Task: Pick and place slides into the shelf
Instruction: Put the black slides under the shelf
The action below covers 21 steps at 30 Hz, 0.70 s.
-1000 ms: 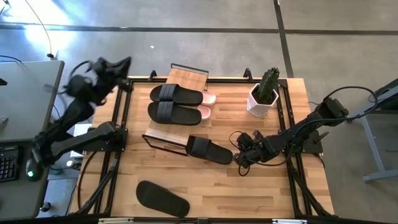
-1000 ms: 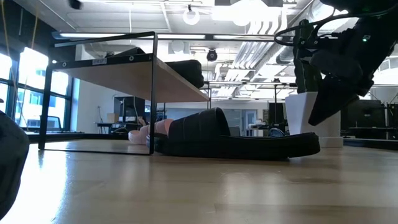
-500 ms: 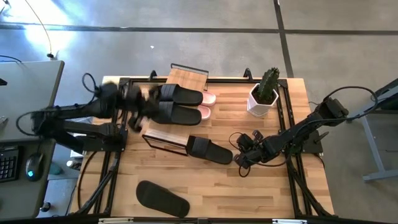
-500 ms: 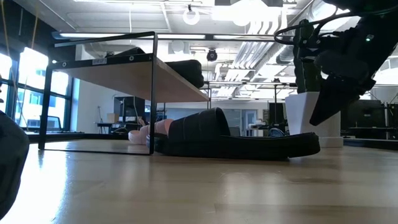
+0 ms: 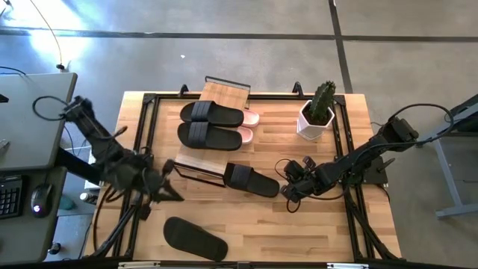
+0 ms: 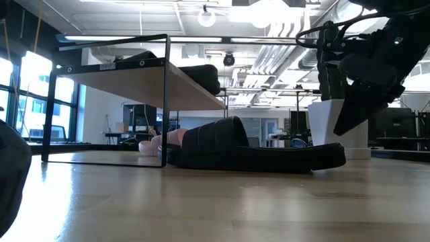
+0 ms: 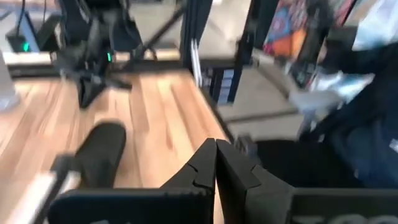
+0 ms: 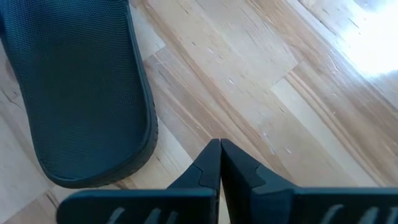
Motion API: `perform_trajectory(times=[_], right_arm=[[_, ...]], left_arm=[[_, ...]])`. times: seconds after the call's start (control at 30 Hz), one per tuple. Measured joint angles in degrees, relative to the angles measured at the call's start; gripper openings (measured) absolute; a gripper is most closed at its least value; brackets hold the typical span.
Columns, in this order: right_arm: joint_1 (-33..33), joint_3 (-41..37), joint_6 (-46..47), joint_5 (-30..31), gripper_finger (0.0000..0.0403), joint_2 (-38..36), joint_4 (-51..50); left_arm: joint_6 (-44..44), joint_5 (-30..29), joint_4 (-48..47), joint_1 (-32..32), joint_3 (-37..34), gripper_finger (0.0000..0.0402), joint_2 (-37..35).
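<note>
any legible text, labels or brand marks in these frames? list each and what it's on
None readable.
A small pale label on the shelf frame's top bar, low view: too small to read.
Colourful poster-like patch beyond the table edge, left wrist view: blurred, nothing legible.
The slides, e.g. the dark slide near the right gripper: no brand mark visible.

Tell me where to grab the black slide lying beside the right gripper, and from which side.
Probably grip the wide strap of the black slide, coming down from above. It lies sole-down on the table, so the raised strap is the easiest part for fingers to close around. The right gripper, shut, sits just off its heel end.
</note>
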Motion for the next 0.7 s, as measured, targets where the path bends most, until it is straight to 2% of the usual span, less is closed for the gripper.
perform_trajectory(times=[0.13,0.37,0.47,0.7], right_arm=[[0.00,0.00,-0.01,0.00,0.0000,0.00,0.09],[0.00,0.02,-0.02,0.00,0.0000,0.00,0.11],[0.00,0.00,0.00,0.08,0.0000,0.00,0.28],[0.00,0.02,-4.66,0.18,0.0000,0.00,0.42]], left_arm=[[-3.98,-6.80,-9.09,-9.68,3.42,0.0000,3.71],[-8.94,-9.22,-24.20,-18.16,9.47,0.0000,14.68],[-12.43,-6.38,-30.44,-19.62,10.97,0.0000,20.26],[-15.33,7.17,-39.16,-19.79,13.69,0.0000,32.40]])
